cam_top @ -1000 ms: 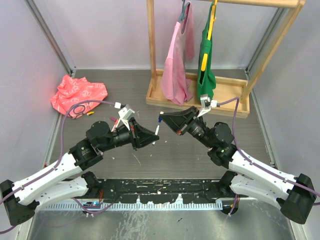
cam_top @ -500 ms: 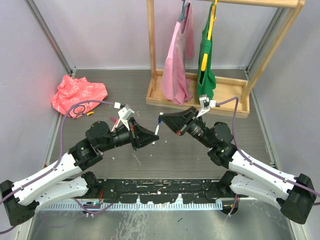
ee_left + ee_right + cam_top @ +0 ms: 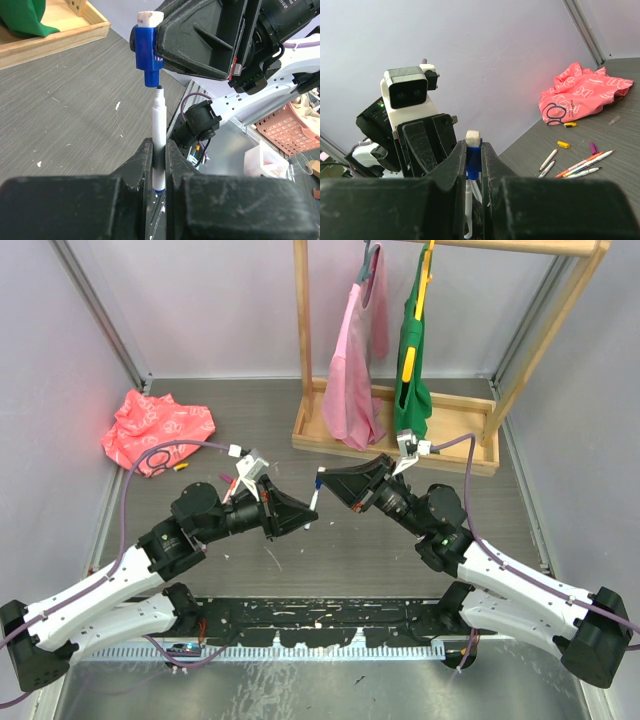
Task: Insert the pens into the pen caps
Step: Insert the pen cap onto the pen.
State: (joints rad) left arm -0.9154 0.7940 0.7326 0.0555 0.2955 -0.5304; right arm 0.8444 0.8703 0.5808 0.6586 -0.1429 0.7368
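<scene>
Top: left jaws clenched on a pen (image 3: 313, 502), right jaws clenched on a blue cap (image 3: 319, 480), both mid-air over the table (image 3: 350, 550).
Left wrist: pen tip just under the blue cap's mouth, not in.
Right wrist: blue cap pinched between the jaws; loose pens (image 3: 580, 165) lie on the table near a pink bag (image 3: 585, 92).

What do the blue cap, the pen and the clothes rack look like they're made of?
The cap is likely plastic: smooth, evenly blue, with a slight sheen. The pen is probably plastic too, with a glossy white barrel. The rack looks like wood: pale, matte and unpainted.
</scene>
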